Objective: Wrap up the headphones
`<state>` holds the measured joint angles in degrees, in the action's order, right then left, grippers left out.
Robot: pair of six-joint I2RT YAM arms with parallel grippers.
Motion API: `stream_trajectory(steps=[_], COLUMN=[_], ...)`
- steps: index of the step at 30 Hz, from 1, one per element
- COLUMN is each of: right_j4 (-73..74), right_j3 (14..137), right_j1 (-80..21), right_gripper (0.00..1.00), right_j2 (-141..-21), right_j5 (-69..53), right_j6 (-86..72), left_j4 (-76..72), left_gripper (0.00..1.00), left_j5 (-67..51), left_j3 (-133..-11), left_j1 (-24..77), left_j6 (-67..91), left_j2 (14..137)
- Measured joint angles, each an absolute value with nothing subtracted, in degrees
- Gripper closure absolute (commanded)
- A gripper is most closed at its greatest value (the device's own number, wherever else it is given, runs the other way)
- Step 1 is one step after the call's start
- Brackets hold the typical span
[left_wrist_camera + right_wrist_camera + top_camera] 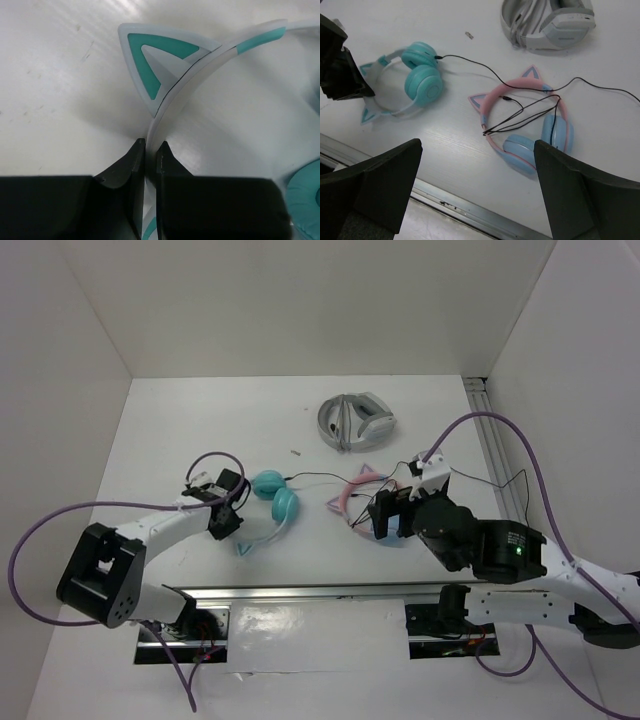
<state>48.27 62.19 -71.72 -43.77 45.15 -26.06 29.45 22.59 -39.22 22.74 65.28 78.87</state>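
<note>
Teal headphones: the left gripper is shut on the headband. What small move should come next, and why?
Probably lift the teal headphones off the table with the left gripper. The left gripper grips the headband, while the cable lies loose across the table, unwrapped.

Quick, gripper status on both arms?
Left gripper: closed on the headphones, at the headband.
Right gripper: open, holding nothing.
</note>
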Motion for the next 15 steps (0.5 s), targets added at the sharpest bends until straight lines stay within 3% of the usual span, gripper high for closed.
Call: stream_trajectory(steps=[7,15], right_j4=[36.40,19.49], right_j3=[56.69,55.68], right_j1=[-71.72,-71.72], right_gripper=[0.00,0.00], right_j2=[-41.82,-44.97], right_j5=[41.06,39.03], right_j6=[-23.70,-17.65], left_j4=[47.37,56.38], left_gripper=[1.00,1.00], left_j5=[24.93,26.68], left_j3=[-47.22,-75.53], left_j1=[27.49,27.57], left_j6=[62.06,52.21], left_j2=[62.94,54.81])
